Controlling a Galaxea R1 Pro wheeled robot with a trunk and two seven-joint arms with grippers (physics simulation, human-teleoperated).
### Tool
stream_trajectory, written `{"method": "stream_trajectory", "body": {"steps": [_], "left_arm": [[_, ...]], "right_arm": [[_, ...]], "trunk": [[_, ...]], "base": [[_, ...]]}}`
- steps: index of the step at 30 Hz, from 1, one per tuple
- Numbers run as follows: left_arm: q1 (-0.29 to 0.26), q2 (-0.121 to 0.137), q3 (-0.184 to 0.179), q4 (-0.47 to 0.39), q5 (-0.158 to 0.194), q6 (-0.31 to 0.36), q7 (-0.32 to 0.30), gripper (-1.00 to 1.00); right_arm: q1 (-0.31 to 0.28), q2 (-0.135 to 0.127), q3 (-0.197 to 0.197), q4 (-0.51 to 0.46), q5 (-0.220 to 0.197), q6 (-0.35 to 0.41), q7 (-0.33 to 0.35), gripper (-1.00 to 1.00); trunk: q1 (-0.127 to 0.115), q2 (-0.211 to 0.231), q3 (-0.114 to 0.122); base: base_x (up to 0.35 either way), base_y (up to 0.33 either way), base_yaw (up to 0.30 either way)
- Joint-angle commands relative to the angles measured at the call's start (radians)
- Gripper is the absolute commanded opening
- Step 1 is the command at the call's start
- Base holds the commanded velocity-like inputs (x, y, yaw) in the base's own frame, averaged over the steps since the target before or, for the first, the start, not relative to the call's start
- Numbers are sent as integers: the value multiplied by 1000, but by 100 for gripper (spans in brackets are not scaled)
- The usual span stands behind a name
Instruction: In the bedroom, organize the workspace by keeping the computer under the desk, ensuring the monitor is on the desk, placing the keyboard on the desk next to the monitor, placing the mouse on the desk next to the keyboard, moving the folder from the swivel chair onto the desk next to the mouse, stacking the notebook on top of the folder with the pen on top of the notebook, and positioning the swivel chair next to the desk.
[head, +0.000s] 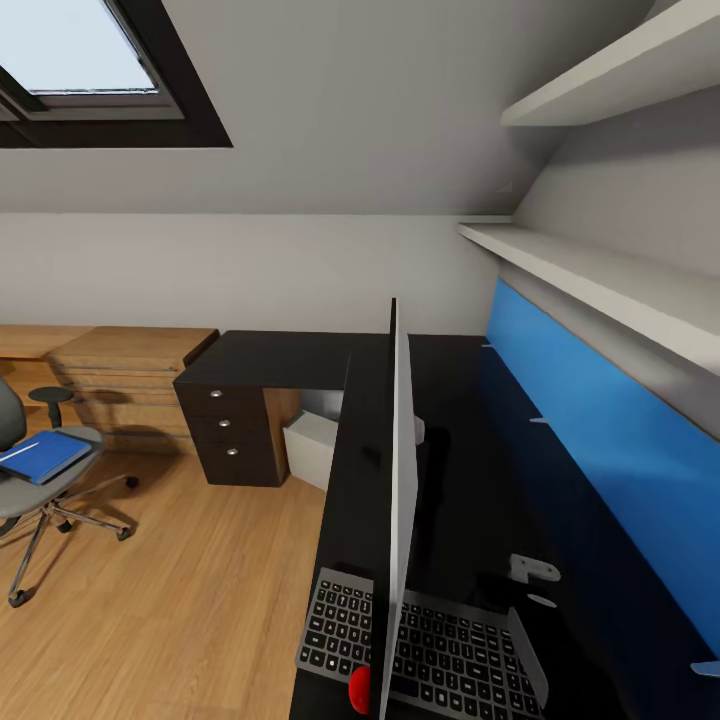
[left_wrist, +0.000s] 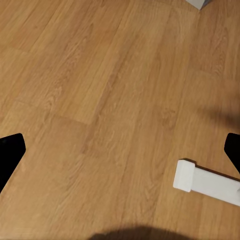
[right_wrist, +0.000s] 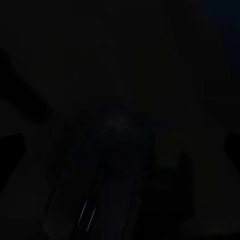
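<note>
The glossy black desk (head: 470, 470) runs along the right wall. The monitor (head: 398, 480) stands on it, seen edge-on, with the keyboard (head: 430, 645) lying flat at its foot. The light-grey computer (head: 312, 446) sits on the floor under the desk. At the left, the grey swivel chair (head: 40, 495) stands apart from the desk with the blue folder (head: 44, 456) on its seat. My left gripper (left_wrist: 120, 152) is open above the wood floor. My right gripper (right_wrist: 120, 150) hangs open over a very dark surface. The notebook is out of view.
The black three-drawer unit (head: 228, 428) holds up the desk's far end, beside a light-wood chest (head: 125, 378). A blue upright panel (head: 600, 440) lines the wall under two white shelves (head: 600, 275). A white desk leg foot (left_wrist: 205, 183) rests on the floor.
</note>
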Motion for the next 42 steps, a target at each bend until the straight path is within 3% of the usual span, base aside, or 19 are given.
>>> {"method": "stream_trajectory", "body": {"steps": [1, 8, 30, 42], "left_arm": [[-1, 0, -5, 1, 10, -3, 0, 100], [0, 2, -5, 1, 10, -3, 0, 100], [0, 7, -5, 1, 10, -3, 0, 100], [-1, 7, -5, 1, 10, -3, 0, 100]], "right_arm": [[0, 1, -1, -2, -7, 4, -4, 100], [0, 1, -1, -2, -7, 4, -4, 100], [0, 1, -2, -1, -7, 4, -4, 100], [0, 1, -1, -1, -7, 4, -4, 100]], "trunk": [[4, -8, -4], [31, -57, -26], [31, -57, -26], [69, -127, -58]], "base": [[0, 0, 0], [0, 0, 0], [0, 0, 0], [0, 0, 0]]}}
